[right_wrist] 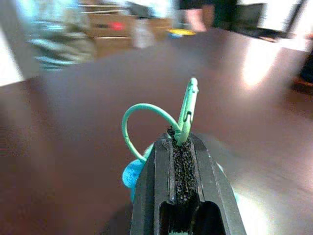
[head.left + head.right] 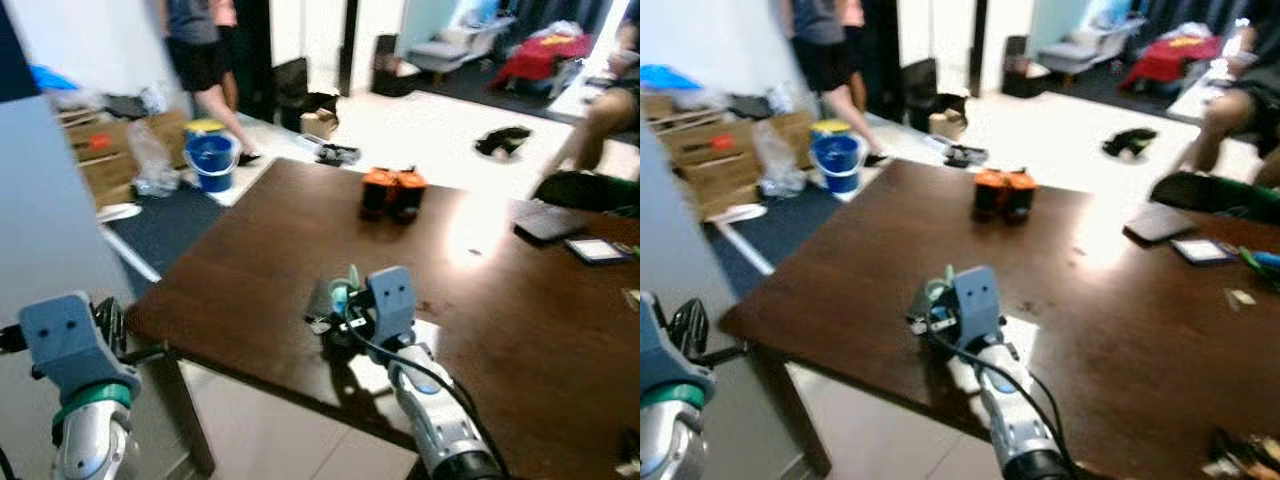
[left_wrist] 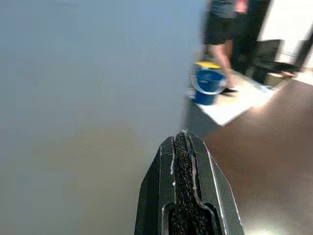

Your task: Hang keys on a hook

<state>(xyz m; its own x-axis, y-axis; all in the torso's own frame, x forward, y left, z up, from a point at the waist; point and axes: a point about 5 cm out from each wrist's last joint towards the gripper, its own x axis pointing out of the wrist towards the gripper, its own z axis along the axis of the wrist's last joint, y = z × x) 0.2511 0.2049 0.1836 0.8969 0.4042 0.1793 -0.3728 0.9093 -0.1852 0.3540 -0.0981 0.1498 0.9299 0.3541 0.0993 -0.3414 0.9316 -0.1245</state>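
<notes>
Right now, operator, this was what your cameras showed, every place given from the brown table (image 2: 520,330):

Right gripper (image 1: 182,138): you had it low over the table's near edge, its two black fingers (image 1: 208,176) pressed together on the keys.

Keys (image 1: 146,128): they sat at the tips of that gripper, just above the tabletop; a mint-green loop curved out to one side and a mint clip stood up between the finger pads, with a blue tag hanging under the loop. Whether the bunch touched the wood, you could not tell.

Left gripper (image 3: 183,147): you held it off the table's left corner, beside a grey wall (image 3: 88,107), fingers closed flat against each other with nothing between them.

Orange and black thing (image 2: 392,192): it stood near the table's far edge, well apart from the keys; too blurred to identify.

Dark flat things (image 2: 565,232): two lay at the table's far right, near each other.

Blue bucket (image 2: 211,160): it stood on the floor beyond the table's far left corner.

Person (image 2: 200,60): someone stood past the bucket, farther from the table, blurred.

Cardboard boxes (image 2: 105,155): they were stacked on the floor left of the bucket.
</notes>
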